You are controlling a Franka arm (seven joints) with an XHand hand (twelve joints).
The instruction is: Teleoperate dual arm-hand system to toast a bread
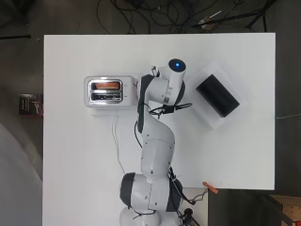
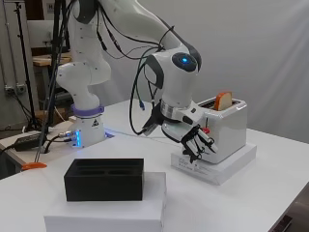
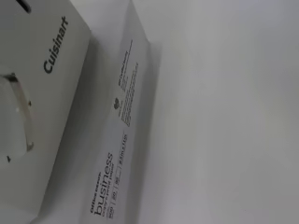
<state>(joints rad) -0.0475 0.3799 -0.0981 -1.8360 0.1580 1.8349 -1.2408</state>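
Note:
A white toaster (image 2: 229,126) stands on a flat white box (image 2: 219,169) on the left part of the table as seen from above. A slice of bread (image 2: 223,100) sticks up out of one slot; from above the bread (image 1: 106,85) shows in the far slot of the toaster (image 1: 108,92). My hand (image 2: 195,140) hangs at the toaster's control end, just below its small red lever (image 2: 206,129), fingers loosely bent and holding nothing. In the overhead view the arm hides the hand. The wrist view shows the toaster's wall (image 3: 46,93) and the box (image 3: 121,140) close up.
A black open-topped box (image 2: 104,179) sits on a white block (image 2: 111,212) to the right of the arm, seen from above as the black box (image 1: 217,95). The toaster's white cord (image 1: 116,141) runs back over the table toward the arm's base.

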